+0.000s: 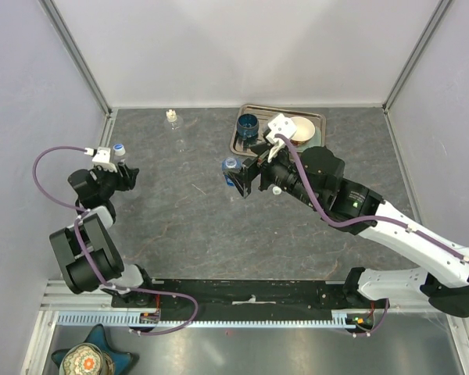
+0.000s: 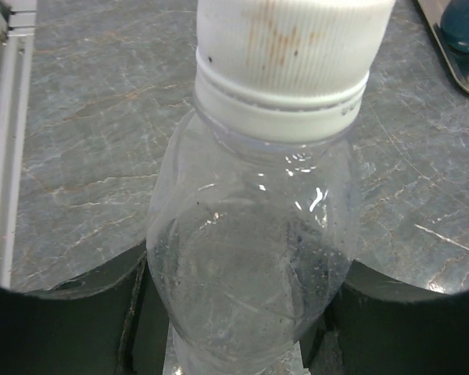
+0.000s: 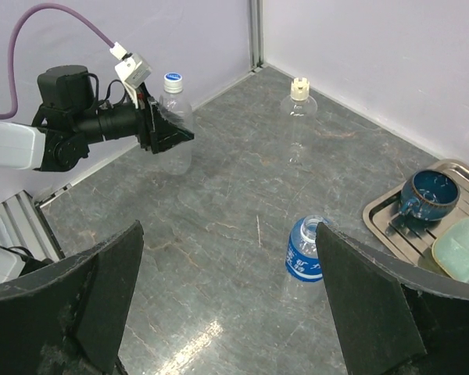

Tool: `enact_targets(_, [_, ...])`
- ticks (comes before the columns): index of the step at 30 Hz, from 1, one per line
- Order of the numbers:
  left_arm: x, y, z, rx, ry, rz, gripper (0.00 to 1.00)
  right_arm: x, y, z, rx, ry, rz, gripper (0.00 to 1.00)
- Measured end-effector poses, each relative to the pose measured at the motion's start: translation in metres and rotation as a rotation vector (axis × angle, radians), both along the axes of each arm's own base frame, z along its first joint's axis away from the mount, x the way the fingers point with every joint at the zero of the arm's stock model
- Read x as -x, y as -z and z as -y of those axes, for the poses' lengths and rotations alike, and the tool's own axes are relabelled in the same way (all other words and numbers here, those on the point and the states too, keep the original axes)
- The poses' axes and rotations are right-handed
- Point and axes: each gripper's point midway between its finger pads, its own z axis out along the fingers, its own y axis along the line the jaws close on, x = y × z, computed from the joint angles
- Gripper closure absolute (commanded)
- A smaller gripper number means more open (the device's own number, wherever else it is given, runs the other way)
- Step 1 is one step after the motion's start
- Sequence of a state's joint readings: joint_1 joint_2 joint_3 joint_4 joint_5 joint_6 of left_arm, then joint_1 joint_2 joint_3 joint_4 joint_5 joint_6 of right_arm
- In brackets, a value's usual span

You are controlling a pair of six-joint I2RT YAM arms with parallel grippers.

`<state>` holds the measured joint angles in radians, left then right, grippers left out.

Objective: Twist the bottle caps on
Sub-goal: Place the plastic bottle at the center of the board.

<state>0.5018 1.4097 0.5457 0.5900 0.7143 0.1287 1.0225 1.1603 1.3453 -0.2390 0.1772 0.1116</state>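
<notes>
My left gripper (image 1: 125, 173) is shut on a clear bottle (image 2: 250, 258) at the table's left edge. The bottle stands upright, and a white ribbed cap (image 2: 285, 62) sits on its neck. A blue-labelled bottle (image 3: 303, 254) stands mid-table with an uncapped neck. My right gripper (image 3: 228, 234) hovers open just right of and above that bottle (image 1: 231, 169), holding nothing. A third clear bottle (image 3: 297, 117) stands near the back wall with a cream cap (image 3: 298, 87) on top.
A metal tray (image 1: 316, 119) at the back right holds a dark blue cup (image 1: 248, 125) and a pale bowl (image 1: 302, 129). Walls close in the table on three sides. A rail (image 2: 4, 141) runs along the left edge.
</notes>
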Motion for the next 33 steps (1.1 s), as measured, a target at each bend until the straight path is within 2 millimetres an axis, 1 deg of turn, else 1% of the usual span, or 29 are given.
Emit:
enact_targets(6, [0.002, 0.01, 0.004, -0.006, 0.053, -0.016, 0.69, 0.0, 0.006, -0.001, 0.003, -0.003, -0.009, 0.02])
enact_targets(8, [0.004, 0.009, 0.0, -0.004, 0.056, -0.003, 0.69, -0.001, 0.005, 0.0, 0.002, -0.002, -0.01, 0.02])
enact_targets(11, [0.008, 0.014, -0.011, 0.002, 0.042, 0.004, 0.69, -0.001, 0.005, 0.0, 0.001, -0.003, -0.011, 0.02])
enact_targets(15, [0.007, 0.022, -0.014, 0.016, 0.05, 0.005, 0.66, 0.0, 0.006, -0.001, -0.005, -0.008, -0.012, 0.02])
enact_targets(18, [0.006, 0.024, -0.012, 0.014, 0.065, 0.022, 0.55, 0.0, 0.009, -0.001, -0.005, -0.008, -0.018, 0.02])
enact_targets(20, [0.006, 0.024, -0.011, 0.01, 0.071, 0.034, 0.5, 0.0, 0.01, 0.0, -0.005, -0.006, -0.02, 0.02])
enact_targets(23, [0.01, 0.024, -0.01, 0.002, 0.082, 0.053, 0.39, 0.0, 0.009, 0.001, -0.009, -0.003, -0.019, 0.02])
enact_targets(24, [0.011, 0.025, -0.009, 0.001, 0.086, 0.058, 0.25, 0.0, 0.008, 0.002, -0.01, -0.002, -0.018, 0.02])
enact_targets(29, [0.015, 0.028, -0.003, 0.018, 0.102, 0.054, 0.14, -0.001, 0.01, 0.003, -0.009, 0.001, -0.019, 0.02])
enact_targets(33, [0.018, 0.032, -0.001, 0.033, 0.102, 0.036, 0.13, -0.002, 0.012, 0.005, -0.006, 0.005, -0.021, 0.02])
